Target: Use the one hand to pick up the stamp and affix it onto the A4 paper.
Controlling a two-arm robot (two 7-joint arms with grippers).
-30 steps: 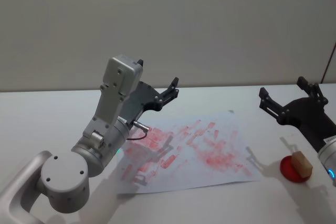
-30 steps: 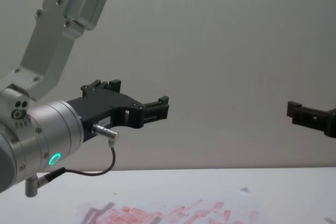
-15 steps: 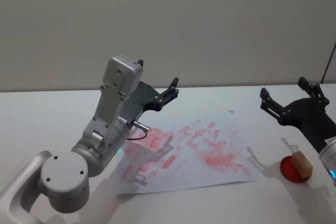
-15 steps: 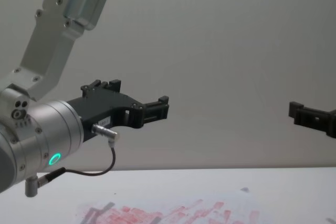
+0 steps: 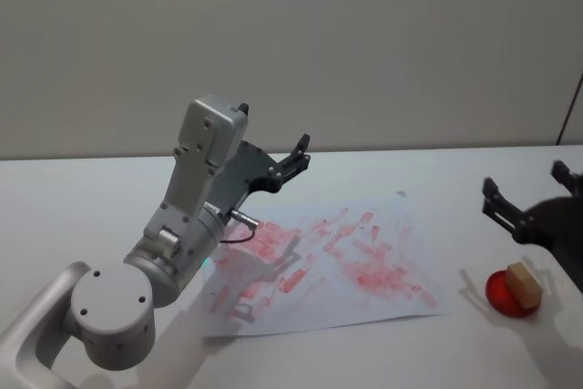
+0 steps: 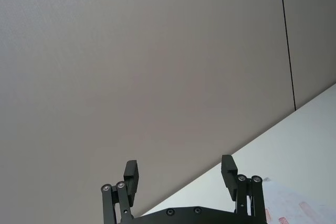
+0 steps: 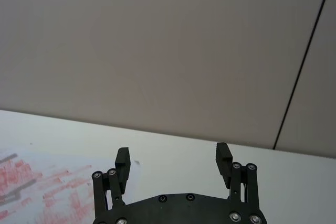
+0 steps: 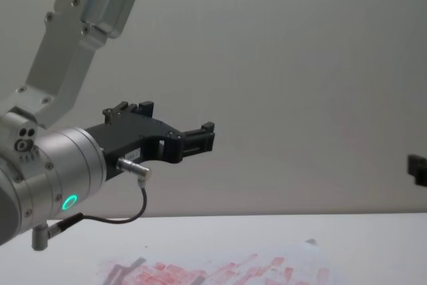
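Two fingers of my right gripper [image 5: 523, 179] stand wide apart, empty, just right of the A4 paper [image 5: 346, 266]. I see the stamp [image 5: 521, 282] on a red pad [image 5: 496, 291], also right of the paper, nearer me. My left gripper [image 5: 299, 154], equally wide, hangs over the paper's left side.

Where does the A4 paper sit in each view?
Head: A4 paper in the centre of the frame.
Chest: strip along the bottom edge.
Left wrist: frame corner, beside the left tool.
Right wrist: frame corner, beside the right tool.
Shared landmark: the table's far edge meeting the wall, behind the paper.
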